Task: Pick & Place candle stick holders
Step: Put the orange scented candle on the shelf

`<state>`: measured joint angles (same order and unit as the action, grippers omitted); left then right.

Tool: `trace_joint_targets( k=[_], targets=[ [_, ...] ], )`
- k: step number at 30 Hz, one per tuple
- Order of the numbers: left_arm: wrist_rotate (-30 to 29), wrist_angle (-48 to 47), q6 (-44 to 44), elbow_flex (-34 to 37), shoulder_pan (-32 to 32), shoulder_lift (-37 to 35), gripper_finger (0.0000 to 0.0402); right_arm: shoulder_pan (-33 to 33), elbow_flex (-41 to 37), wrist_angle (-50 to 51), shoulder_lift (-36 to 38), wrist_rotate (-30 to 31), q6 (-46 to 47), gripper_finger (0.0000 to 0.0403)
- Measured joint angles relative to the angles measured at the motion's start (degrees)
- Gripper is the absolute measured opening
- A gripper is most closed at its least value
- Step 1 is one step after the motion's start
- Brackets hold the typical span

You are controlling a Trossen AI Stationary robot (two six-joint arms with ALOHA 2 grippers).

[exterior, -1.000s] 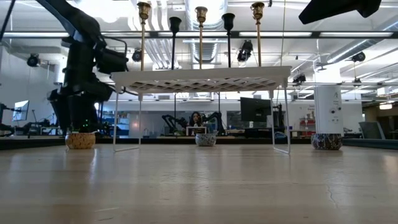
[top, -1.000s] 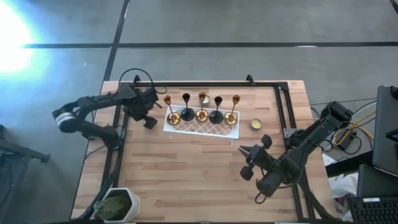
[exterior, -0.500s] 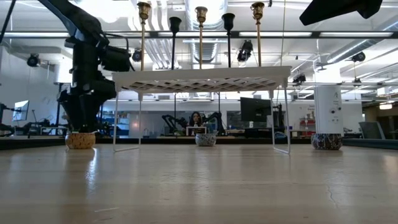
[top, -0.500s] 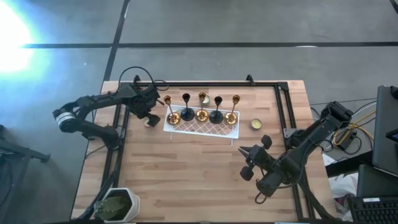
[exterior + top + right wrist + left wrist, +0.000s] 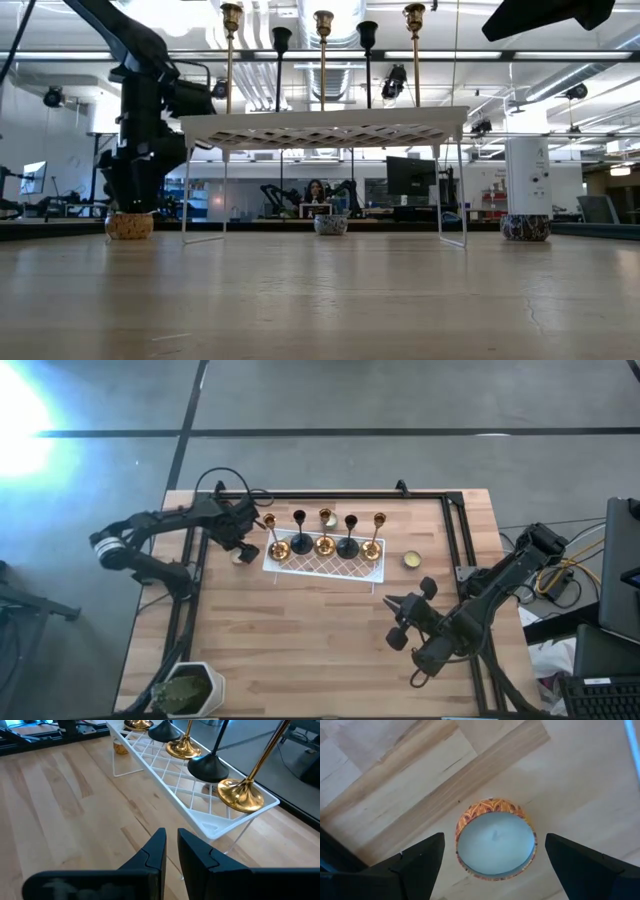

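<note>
Straddling an orange-patterned tealight [image 5: 495, 838], the left gripper's [image 5: 492, 857] fingers [image 5: 417, 862] show no writing

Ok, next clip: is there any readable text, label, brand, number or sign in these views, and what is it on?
None can be read.
White cylinder behind the table, low view: small dark marks, too small to read.
Dark monitor screens in the room behind: nothing legible.
Round tealight candle with orange patterned rim: ornament only, no lettering.
White rectangular lattice tray and the gold and black candle stick holders: no markings visible.
</note>
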<state>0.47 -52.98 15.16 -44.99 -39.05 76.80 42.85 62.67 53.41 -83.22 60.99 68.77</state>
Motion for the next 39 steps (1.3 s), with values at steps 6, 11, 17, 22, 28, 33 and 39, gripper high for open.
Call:
trace_joint_targets(
  k=[6, 11, 17, 22, 28, 33, 39],
  targets=[
    [-0.1, 0.6, 0.0, 0.8, 0.0, 1.9, 0.0351, 0.0, 0.0, 0.0, 0.0, 0.0, 0.0, 0.0043],
    [0.0, 2.3, 0.2, 2.5, 0.0, 3.3, 0.0351, 0.0, 0.0, 0.1, 0.0, -0.2, 0.0, 0.0043],
    [-0.1, 5.2, 0.7, 4.6, 0.0, 4.4, 0.0351, 0.0, -0.1, 0.1, 0.0, -0.2, 0.0, 0.0043],
    [-0.1, 7.8, 0.7, 5.5, 0.0, 4.7, 0.0351, 0.0, -0.1, 0.0, 0.0, -0.2, 0.0, 0.0043],
    [-0.3, 8.4, 0.1, 5.9, 0.0, 4.6, 0.0351, 0.0, -0.1, 0.0, 0.0, -0.2, 0.0, 0.0043],
    [-0.3, 8.5, 0.1, 5.9, 0.0, 4.6, 0.0351, 0.0, -0.1, 0.0, 0.0, -0.2, 0.0, 0.0043],
    [-0.5, 9.0, -0.3, 6.0, 0.0, 4.6, 0.0325, 0.0, -0.1, 0.0, 0.0, -0.1, 0.0, 0.0043]
  ],
)
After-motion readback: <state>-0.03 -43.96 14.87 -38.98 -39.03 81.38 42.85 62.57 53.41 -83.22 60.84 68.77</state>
